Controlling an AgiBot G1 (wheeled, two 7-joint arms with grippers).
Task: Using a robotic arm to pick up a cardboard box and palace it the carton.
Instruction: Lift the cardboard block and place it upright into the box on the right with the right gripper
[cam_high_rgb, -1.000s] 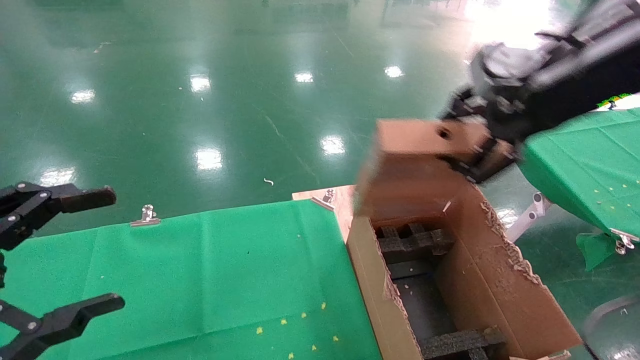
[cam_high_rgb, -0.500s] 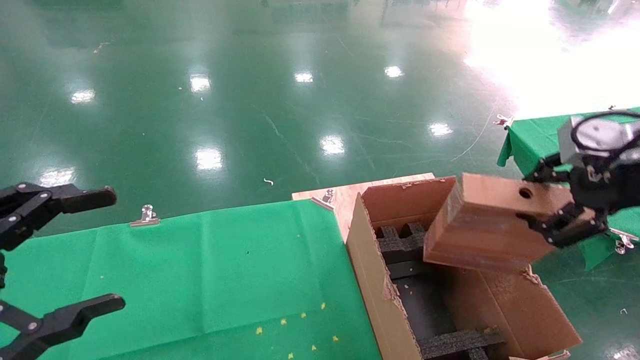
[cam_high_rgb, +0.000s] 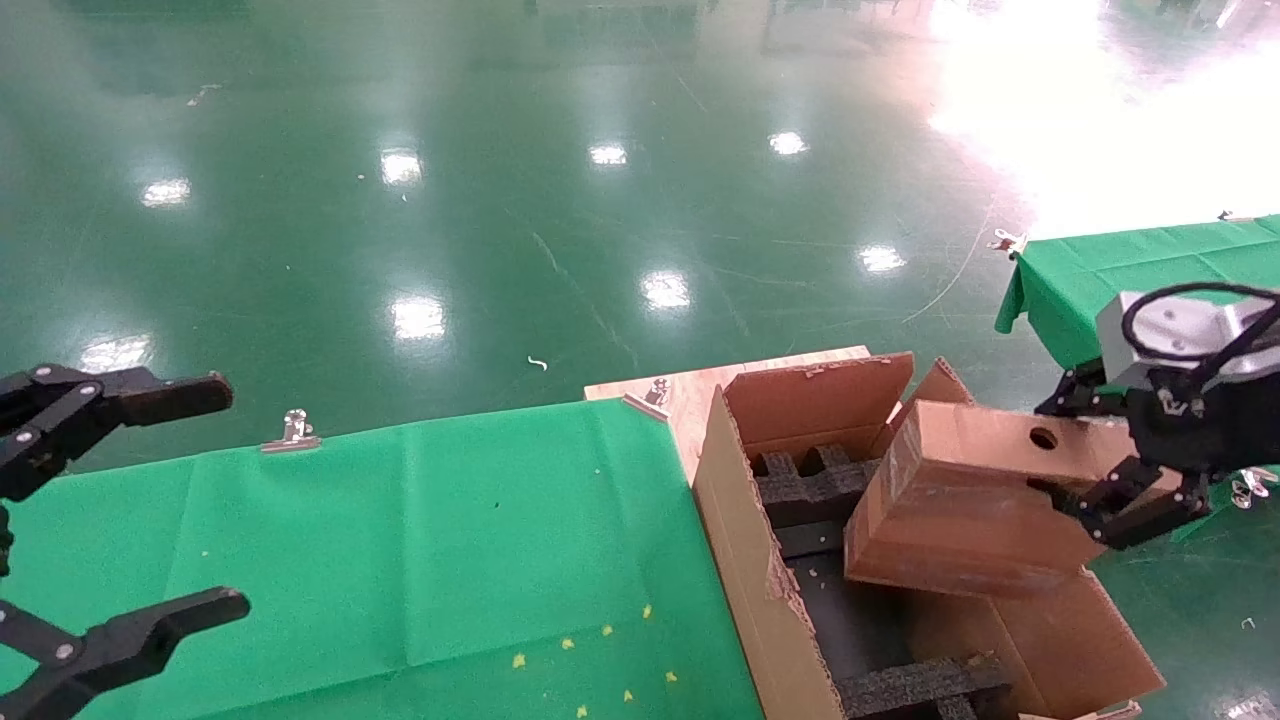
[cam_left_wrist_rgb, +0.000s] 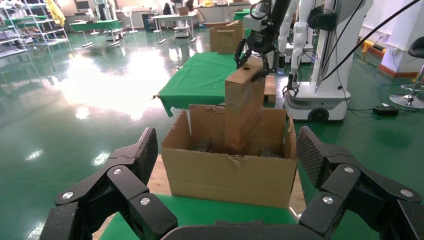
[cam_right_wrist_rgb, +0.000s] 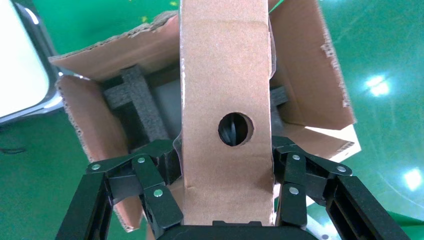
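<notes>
My right gripper (cam_high_rgb: 1078, 458) is shut on one end of the cardboard box (cam_high_rgb: 960, 500), a plain brown box with a round hole (cam_right_wrist_rgb: 235, 129) near the held end. The box hangs tilted over the carton (cam_high_rgb: 745, 560), its lower end dipping into the opening above the black foam inserts (cam_high_rgb: 825, 480). In the right wrist view the fingers (cam_right_wrist_rgb: 150, 175) press both sides of the box (cam_right_wrist_rgb: 225, 75). The left wrist view shows the box (cam_left_wrist_rgb: 244, 105) standing in the carton (cam_left_wrist_rgb: 230, 175). My left gripper (cam_high_rgb: 222, 497) is parked open at the far left.
A green cloth table (cam_high_rgb: 400, 540) with metal clips (cam_high_rgb: 292, 430) lies left of the carton, with a wooden board (cam_high_rgb: 690, 390) at its corner. A second green table (cam_high_rgb: 1100, 265) stands at the right. Glossy green floor lies beyond.
My right gripper has carried the box from high behind the carton to the right and down. The box's lower end now sits in the carton's opening. The left gripper has not moved.
</notes>
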